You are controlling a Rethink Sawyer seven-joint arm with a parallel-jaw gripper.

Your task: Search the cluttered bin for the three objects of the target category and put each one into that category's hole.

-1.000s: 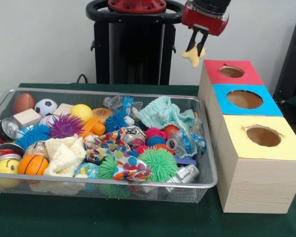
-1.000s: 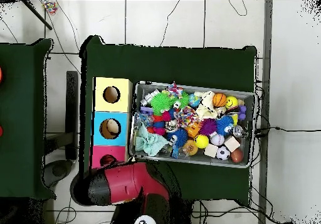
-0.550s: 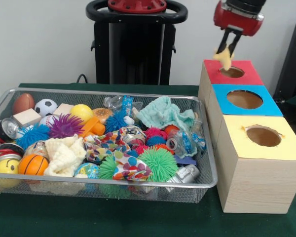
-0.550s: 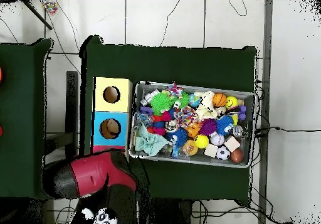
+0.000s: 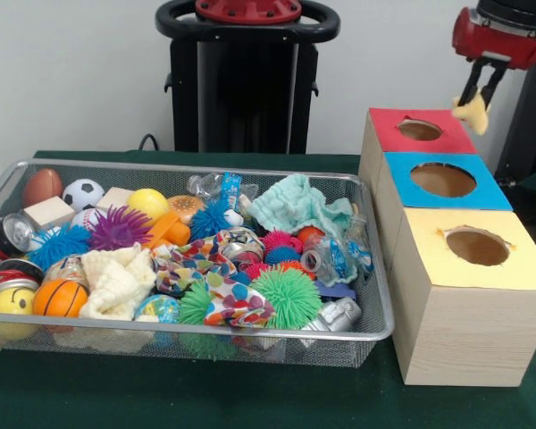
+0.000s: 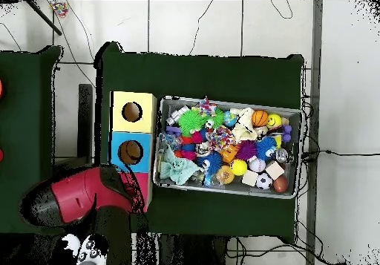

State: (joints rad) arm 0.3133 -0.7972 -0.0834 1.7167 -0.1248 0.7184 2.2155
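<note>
My gripper (image 5: 475, 100) hangs high at the right of the front view, shut on a small pale yellow toy (image 5: 472, 109). It is above and just to the right of the red box (image 5: 396, 137) with its round hole (image 5: 420, 130). The blue box (image 5: 485, 195) and the yellow box (image 5: 527, 270) stand in a row with it. The wire bin (image 5: 380, 315) holds several balls, spiky balls, cloths and cans. From overhead, the red arm (image 6: 70, 197) covers the red box; the blue box (image 6: 116, 139) and yellow box (image 6: 116, 100) show beside the bin (image 6: 298, 154).
A mint cloth (image 5: 295, 206), a white cloth (image 5: 116, 279) and a patterned cloth (image 5: 223, 290) lie among the bin's clutter. The green tablecloth (image 5: 250, 393) runs along the front. A black stand (image 5: 241, 80) rises behind the bin.
The gripper has carried the yellow toy rightward, from left of the red box, across its hole, to past its right edge. The bin's contents have not moved.
</note>
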